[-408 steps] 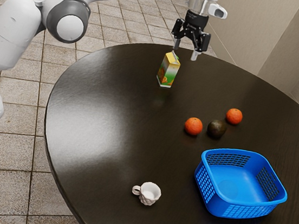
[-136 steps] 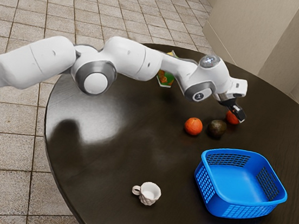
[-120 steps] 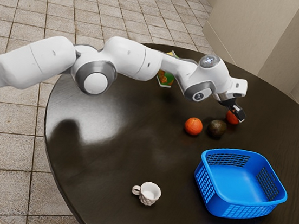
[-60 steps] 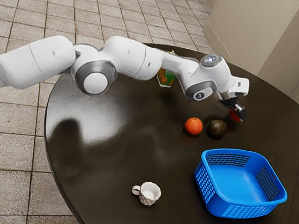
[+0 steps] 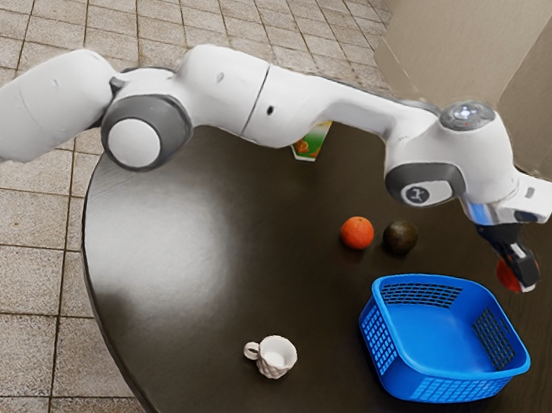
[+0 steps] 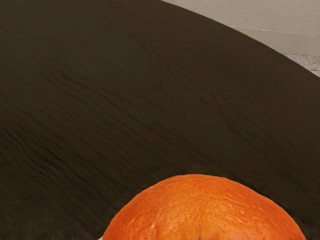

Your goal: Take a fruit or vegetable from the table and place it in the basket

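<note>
Orange, round and bright with dimpled skin (image 5: pixel 507 278), is grasped in the black two-finger tool (image 5: pixel 521 281) at the end of the white arm (image 5: pixel 319 106). It is outside the basket, near the rim's far corner on the exterior view's right; how high it hangs I cannot tell. In the wrist view the orange looms large against the dark grain of the counter, whose curved edge is visible beyond it.

The basket is blue plastic with lattice sides and rounded corners (image 5: pixel 445 391), upright on the round, dark wooden counter (image 5: pixel 217 280). Behind it, toward the exterior view's left, are a second bright orange fruit (image 5: pixel 357 233) and a dark, roundish fruit or vegetable (image 5: pixel 400 238), just beside each other. A white, textured cup (image 5: pixel 277 358) stands upright, well apart from the basket, its handle toward the exterior view's left. Farther back, a green and yellow carton (image 5: pixel 310 144) is partly hidden by the arm.
</note>
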### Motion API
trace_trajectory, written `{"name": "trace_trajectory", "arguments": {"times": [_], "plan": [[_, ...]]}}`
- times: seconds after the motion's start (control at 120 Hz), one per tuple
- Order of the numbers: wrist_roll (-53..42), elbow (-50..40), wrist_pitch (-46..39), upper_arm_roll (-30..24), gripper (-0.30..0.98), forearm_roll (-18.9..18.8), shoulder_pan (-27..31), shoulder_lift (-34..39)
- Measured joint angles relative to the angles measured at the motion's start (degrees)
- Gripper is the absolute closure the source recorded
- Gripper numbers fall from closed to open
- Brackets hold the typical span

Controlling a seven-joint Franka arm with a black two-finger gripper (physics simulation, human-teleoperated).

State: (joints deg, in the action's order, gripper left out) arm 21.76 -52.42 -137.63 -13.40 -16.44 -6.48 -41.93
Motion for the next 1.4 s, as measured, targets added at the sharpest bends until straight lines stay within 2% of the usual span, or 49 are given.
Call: {"name": "trace_trajectory", "arguments": {"times": [0.15, 0.4, 0.525, 0.65, 0.733, 0.8, 0.867, 0.925, 0.967, 1.033, 1.075, 1.133, 1.2, 1.333, 1.4], "plan": [[1.7, -4.4, 1.8, 0.0, 0.54, -0.1, -1.3, -2.0], [3.6, -4.5, 2.9, 0.0, 0.53, -0.4, -3.3, -2.5], [3.5, -4.5, 2.4, 0.3, 0.25, 0.6, -5.2, -2.9], [2.1, -4.5, 2.2, 0.4, 0.10, 2.0, -5.7, -1.9], [1.3, -4.3, 4.4, 0.2, 0.06, 2.5, -6.5, 1.9], [1.2, -4.4, 10.4, -0.1, 0.04, 3.1, -8.0, 7.6], [1.9, -4.6, 20.2, 0.0, 0.02, 3.9, -12.0, 13.8], [2.7, -5.9, 28.1, 0.0, 0.01, 4.5, -17.8, 18.1], [3.2, -10.8, 32.0, 0.2, 0.01, 5.8, -20.5, 23.5], [4.1, -26.0, 34.6, 1.7, 0.01, 8.7, -22.2, 35.0], [4.5, -33.1, 35.1, 2.8, 0.01, 10.1, -23.0, 38.6], [5.1, -40.7, 34.2, 3.9, 0.01, 11.5, -23.8, 39.9], [5.8, -43.7, 33.1, 5.6, 0.00, 12.5, -24.6, 38.4], [6.7, -43.8, 31.7, 6.6, 0.00, 13.1, -19.5, 37.0], [7.0, -39.7, 33.0, 6.7, 0.00, 12.8, -16.9, 37.3]]}}
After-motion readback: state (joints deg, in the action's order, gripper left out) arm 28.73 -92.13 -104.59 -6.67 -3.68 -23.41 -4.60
